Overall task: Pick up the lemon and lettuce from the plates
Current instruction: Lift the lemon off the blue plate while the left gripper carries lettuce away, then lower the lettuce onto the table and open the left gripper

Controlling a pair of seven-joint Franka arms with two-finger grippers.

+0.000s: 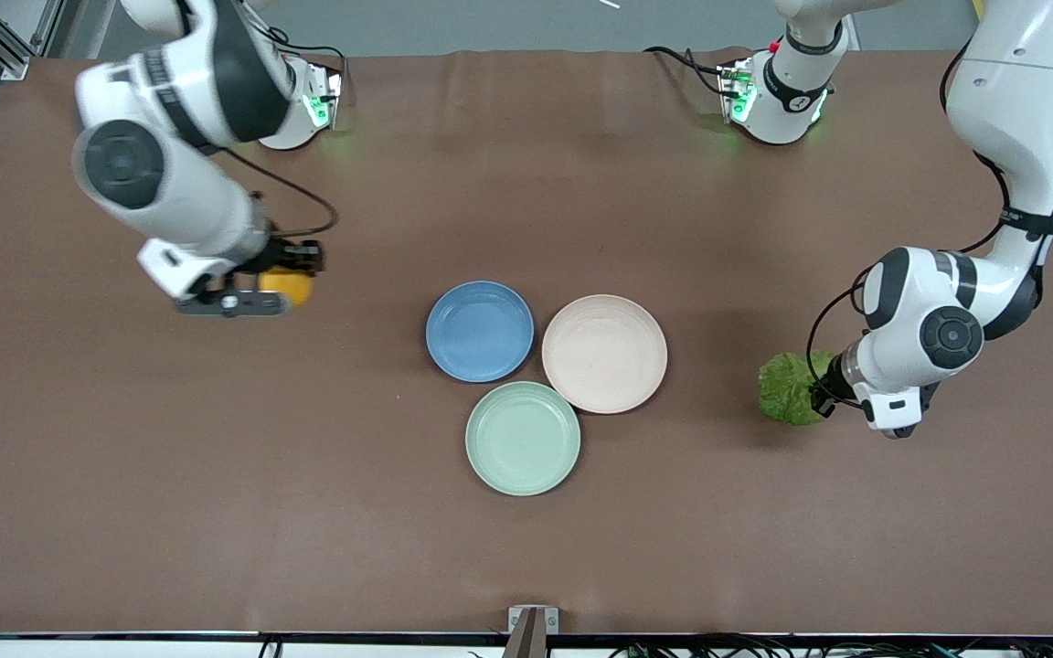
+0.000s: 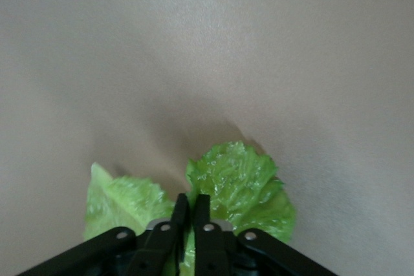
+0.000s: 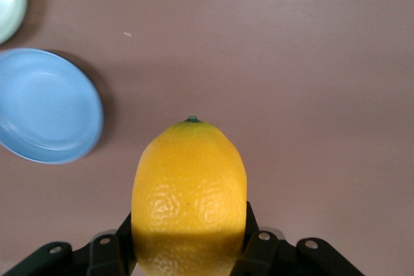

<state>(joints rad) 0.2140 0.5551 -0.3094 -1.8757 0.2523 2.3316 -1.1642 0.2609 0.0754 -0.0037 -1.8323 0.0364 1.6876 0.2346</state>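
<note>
Because both pieces of food are already off the plates, each arm holds its catch out over bare table, well apart from the cluster of dishes. The right gripper (image 1: 284,285) hangs over the brown mat toward the right arm's end of the table, its fingers (image 3: 110,253) closed against the flanks of the lemon (image 3: 189,198), which fills the gap between them with its green-tipped end pointing away from the wrist. The left gripper (image 1: 821,395) sits low over the mat toward the left arm's end, its fingertips (image 2: 179,214) pinched almost together on the lettuce (image 2: 236,185); the leaf spreads out to both sides of the pinch, and whether its edge touches the mat I cannot tell.

The blue plate (image 1: 479,330) and the beige-pink plate (image 1: 604,353) lie empty at the table's middle, edges nearly touching, with a mint-green plate (image 1: 522,438) just beside them, nearer the front camera. Nothing stands near either gripper, so I judge that setting the items down faces no obstacle.
</note>
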